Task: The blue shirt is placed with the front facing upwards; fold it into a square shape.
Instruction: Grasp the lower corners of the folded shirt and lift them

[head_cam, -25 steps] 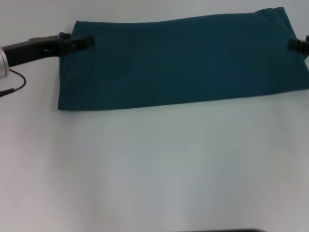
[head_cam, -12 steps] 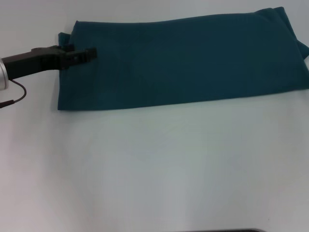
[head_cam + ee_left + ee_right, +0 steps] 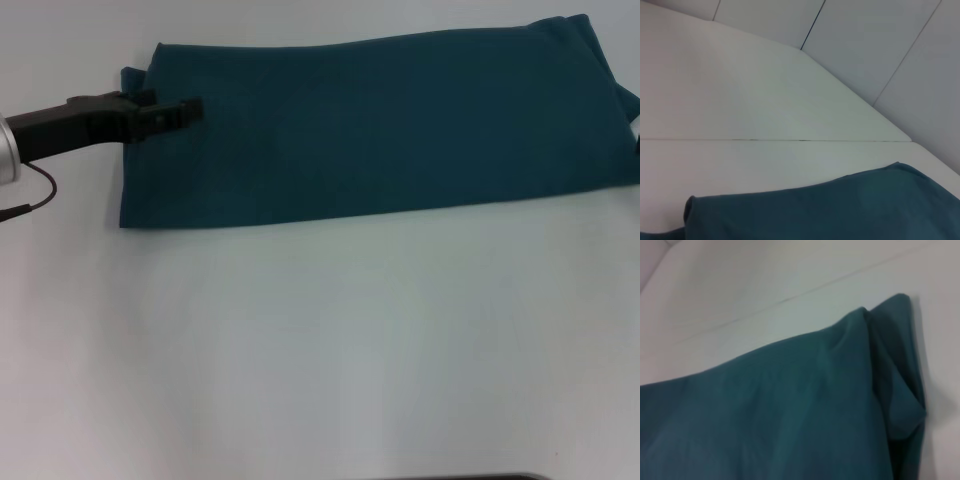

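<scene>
The blue shirt lies folded into a long band across the far part of the white table, with plain teal cloth on top and no lettering showing. My left gripper reaches in from the left and sits over the band's left end, near its far corner. The left wrist view shows that end's rounded fold, the blue shirt, on the table. In the right wrist view, the blue shirt ends in a bunched, layered corner. My right gripper is outside the head view.
A seam runs across the tabletop beyond the shirt, and grey wall panels stand behind the table's far edge. White tabletop stretches from the shirt to the near edge. A black cable hangs under the left arm.
My right gripper, seen at the shirt's right end a second ago, has pulled out of the head view. My left gripper has crept slightly right and down over the left end.
</scene>
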You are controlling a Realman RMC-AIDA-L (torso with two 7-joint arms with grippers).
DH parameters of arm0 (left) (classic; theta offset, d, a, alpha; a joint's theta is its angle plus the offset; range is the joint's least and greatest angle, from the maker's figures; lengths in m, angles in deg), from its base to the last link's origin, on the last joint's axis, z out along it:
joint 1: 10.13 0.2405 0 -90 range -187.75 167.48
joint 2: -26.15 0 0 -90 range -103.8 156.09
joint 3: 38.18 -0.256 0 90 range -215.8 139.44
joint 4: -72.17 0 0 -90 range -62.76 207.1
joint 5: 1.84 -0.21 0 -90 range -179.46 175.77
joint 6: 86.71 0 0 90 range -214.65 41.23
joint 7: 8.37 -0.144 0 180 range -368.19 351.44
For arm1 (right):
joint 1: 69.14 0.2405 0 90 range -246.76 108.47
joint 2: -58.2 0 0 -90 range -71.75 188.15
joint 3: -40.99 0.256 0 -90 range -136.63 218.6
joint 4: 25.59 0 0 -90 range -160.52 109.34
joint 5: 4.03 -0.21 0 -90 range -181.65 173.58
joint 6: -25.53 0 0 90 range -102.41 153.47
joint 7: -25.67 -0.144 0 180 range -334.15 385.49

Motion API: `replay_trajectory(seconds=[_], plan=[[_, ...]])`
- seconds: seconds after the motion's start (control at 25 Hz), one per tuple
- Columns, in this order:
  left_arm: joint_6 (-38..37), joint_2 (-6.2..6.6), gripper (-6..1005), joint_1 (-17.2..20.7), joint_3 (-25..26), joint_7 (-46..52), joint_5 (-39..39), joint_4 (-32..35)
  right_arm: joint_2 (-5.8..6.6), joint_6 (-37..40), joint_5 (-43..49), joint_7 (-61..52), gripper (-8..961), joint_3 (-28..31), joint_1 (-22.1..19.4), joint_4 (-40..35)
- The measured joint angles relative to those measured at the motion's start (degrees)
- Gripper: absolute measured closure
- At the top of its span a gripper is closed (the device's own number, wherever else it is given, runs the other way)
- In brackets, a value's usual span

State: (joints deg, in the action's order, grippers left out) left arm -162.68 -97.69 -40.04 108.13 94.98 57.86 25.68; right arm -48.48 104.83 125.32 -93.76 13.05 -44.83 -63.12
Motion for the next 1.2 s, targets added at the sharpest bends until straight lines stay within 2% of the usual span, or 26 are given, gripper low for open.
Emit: replay_trajectory(seconds=[0.24,0.6,1.2], plan=[[0.32,0.0,140,-0.13,0.03,0.0,-0.01,-0.18,-0.62,-2.19,0.11,0.42,104,-0.11,0.56,1.24],[1.66,0.09,139,-0.24,0.01,0.0,-0.03,-0.06,-2.18,-5.13,0.16,0.61,118,-0.87,2.29,2.42],[2.96,0.1,139,-0.33,-0.61,0.0,-0.09,0.0,-2.08,-5.8,0.18,0.41,142,-1.55,2.83,4.22]])
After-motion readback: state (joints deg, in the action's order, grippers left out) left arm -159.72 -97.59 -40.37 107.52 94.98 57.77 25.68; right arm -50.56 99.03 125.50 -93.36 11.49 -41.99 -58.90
